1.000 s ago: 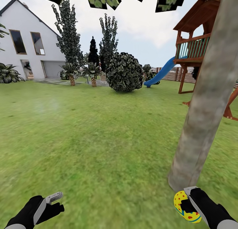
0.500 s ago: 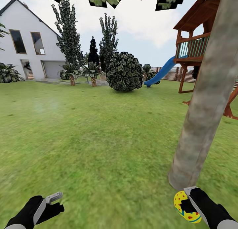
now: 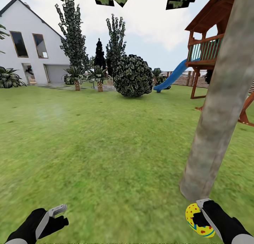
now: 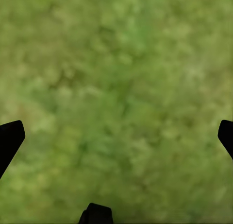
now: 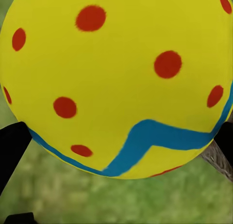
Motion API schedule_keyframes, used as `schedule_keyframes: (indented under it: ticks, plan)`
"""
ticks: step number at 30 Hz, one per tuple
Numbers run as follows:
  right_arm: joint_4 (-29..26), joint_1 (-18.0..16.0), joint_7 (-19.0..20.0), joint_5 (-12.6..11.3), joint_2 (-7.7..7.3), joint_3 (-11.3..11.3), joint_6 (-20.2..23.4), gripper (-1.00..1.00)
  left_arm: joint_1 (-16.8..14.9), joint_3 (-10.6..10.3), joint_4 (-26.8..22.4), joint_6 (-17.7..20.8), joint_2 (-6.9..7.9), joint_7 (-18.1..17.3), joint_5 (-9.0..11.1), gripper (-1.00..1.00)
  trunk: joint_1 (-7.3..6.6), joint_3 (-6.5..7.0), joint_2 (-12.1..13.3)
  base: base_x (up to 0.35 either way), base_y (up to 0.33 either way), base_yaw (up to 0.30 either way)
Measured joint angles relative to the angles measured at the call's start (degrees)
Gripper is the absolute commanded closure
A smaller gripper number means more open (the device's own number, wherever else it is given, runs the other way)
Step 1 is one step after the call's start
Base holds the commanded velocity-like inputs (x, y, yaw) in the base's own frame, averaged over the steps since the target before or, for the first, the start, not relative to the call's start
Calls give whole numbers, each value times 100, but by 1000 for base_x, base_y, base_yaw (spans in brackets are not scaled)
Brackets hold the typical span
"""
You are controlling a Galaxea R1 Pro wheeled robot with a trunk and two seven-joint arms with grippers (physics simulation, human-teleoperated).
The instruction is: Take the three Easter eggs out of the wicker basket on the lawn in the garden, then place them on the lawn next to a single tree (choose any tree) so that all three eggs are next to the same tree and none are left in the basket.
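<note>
My right gripper (image 3: pixel 198 215) is shut on a yellow Easter egg (image 3: pixel 197 220) with red dots and a blue zigzag band, held low just in front of the foot of the tree. The tree's thick grey-brown trunk (image 3: pixel 218 110) leans up the right side of the head view. Close up in the right wrist view, the egg (image 5: pixel 116 83) sits between the black fingertips, with grass and a bit of trunk (image 5: pixel 218 158) behind. My left gripper (image 3: pixel 56 215) hangs open over bare lawn (image 3: pixel 106 152) at the lower left; its fingertips (image 4: pixel 9 139) stand wide apart above the grass. The wicker basket is out of view.
A round dark bush (image 3: pixel 132 76) and tall narrow trees (image 3: pixel 72 36) stand at the far side of the lawn. A white house (image 3: pixel 31 50) is at the back left. A wooden play tower (image 3: pixel 211 46) with a blue slide (image 3: pixel 173 78) stands at the back right.
</note>
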Motion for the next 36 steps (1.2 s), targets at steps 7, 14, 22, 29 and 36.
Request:
schedule_keyframes:
  ticks: [7,14,22,29,36]
  plan:
    - [0,0,-1,0,7,0,0,100,0,-1,0,0,-6,12,0,-100,154,-126,-281,0,0,0]
    - [0,0,-1,0,9,0,0,100,1,-1,0,0,-5,10,0,-100,308,-251,-562,0,0,0]
    - [0,0,-3,1,12,0,0,100,-1,-1,0,0,-7,2,0,-100,483,-395,-883,0,0,0]
    - [0,0,-8,1,17,0,0,100,1,-1,0,0,-6,2,1,-100,637,-521,-1163,0,0,0]
    - [0,0,-8,0,18,0,0,100,-1,-1,0,0,-7,1,0,-100,791,-646,-1444,0,0,0]
